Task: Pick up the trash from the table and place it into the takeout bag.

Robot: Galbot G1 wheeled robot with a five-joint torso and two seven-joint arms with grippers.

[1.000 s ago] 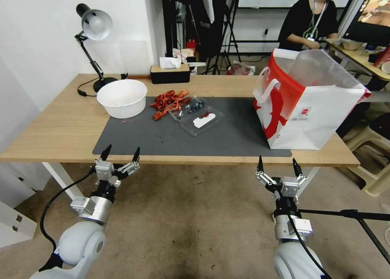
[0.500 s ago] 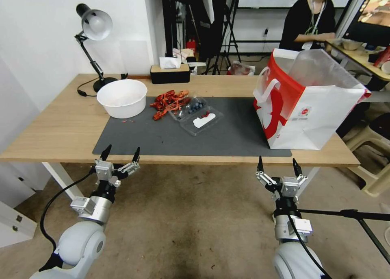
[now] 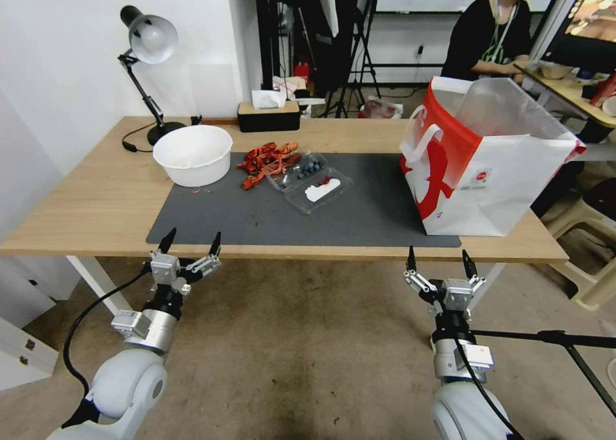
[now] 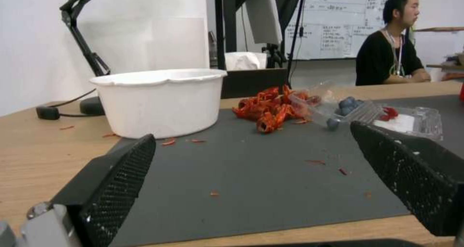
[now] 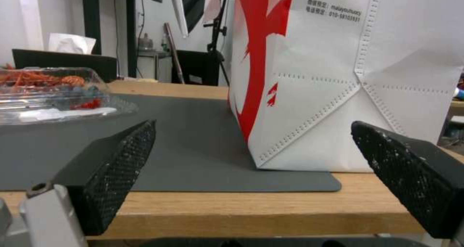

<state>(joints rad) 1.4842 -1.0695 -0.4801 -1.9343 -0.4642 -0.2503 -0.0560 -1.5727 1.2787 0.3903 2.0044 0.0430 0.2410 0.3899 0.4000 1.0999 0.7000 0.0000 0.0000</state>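
The trash lies on the dark grey mat (image 3: 359, 209) of the table (image 3: 96, 196). It is a white plastic bowl (image 3: 192, 154), a heap of red crayfish shells (image 3: 266, 161) and an open clear clamshell box (image 3: 308, 180) holding a few blueberries. The takeout bag (image 3: 487, 164), white with a red side, stands open at the mat's right end. My left gripper (image 3: 192, 236) hangs open a little above table height at the front edge, facing the bowl (image 4: 157, 102) and shells (image 4: 268, 109). My right gripper (image 3: 438, 254) is open too, a little above table height at the edge in front of the bag (image 5: 338, 76).
A desk lamp (image 3: 151, 39) stands at the table's back left, with a black tissue box (image 3: 268, 113) at the back middle. A black stand leg (image 3: 545, 337) runs along the floor to my right, near a beige stool (image 3: 597, 273).
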